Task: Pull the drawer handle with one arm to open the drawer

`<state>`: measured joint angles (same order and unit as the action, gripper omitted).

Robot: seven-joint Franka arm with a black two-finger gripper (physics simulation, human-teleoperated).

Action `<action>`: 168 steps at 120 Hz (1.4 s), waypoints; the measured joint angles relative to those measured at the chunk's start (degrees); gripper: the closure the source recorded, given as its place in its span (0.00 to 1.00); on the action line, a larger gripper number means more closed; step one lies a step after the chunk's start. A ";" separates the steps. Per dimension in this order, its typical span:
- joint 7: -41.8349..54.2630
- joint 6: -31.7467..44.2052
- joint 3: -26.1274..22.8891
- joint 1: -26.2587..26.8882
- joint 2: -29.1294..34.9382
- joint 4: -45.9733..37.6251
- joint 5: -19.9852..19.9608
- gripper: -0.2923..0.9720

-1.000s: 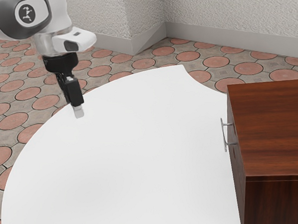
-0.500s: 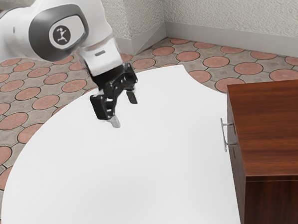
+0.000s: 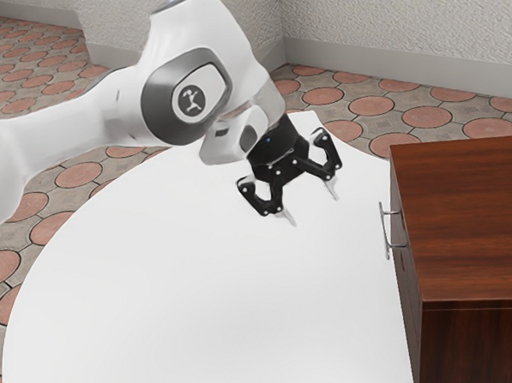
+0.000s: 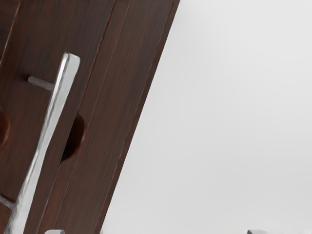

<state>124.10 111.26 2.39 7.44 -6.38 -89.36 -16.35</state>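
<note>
A dark wooden drawer cabinet (image 3: 469,228) stands at the exterior view's right on the white table (image 3: 207,300). Its silver bar handle (image 3: 385,230) sticks out from the front face toward the arm. My black gripper (image 3: 311,205) hovers over the table to the left of the handle, open, its silver-tipped fingers (image 3: 286,217) spread wide and pointing toward the cabinet, with nothing between them. In the wrist view the drawer front (image 4: 102,112) and the handle (image 4: 46,136) lie off to the left of my hand's middle, with the white table beside them.
The table is round-edged and bare white between my hand and the cabinet. Terracotta floor tiles (image 3: 372,103) and a textured wall (image 3: 402,19) lie behind. My white arm (image 3: 113,132) comes in from the exterior view's left.
My arm has swung from the exterior view's left toward the cabinet, and my hand has turned from pointing down to pointing sideways toward the cabinet. The fingers have stayed open.
</note>
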 joint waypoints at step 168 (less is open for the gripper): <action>34.27 6.55 -0.87 1.32 -10.43 4.41 -14.29 0.74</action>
<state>158.37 117.81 1.52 8.76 -16.81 -84.96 -30.64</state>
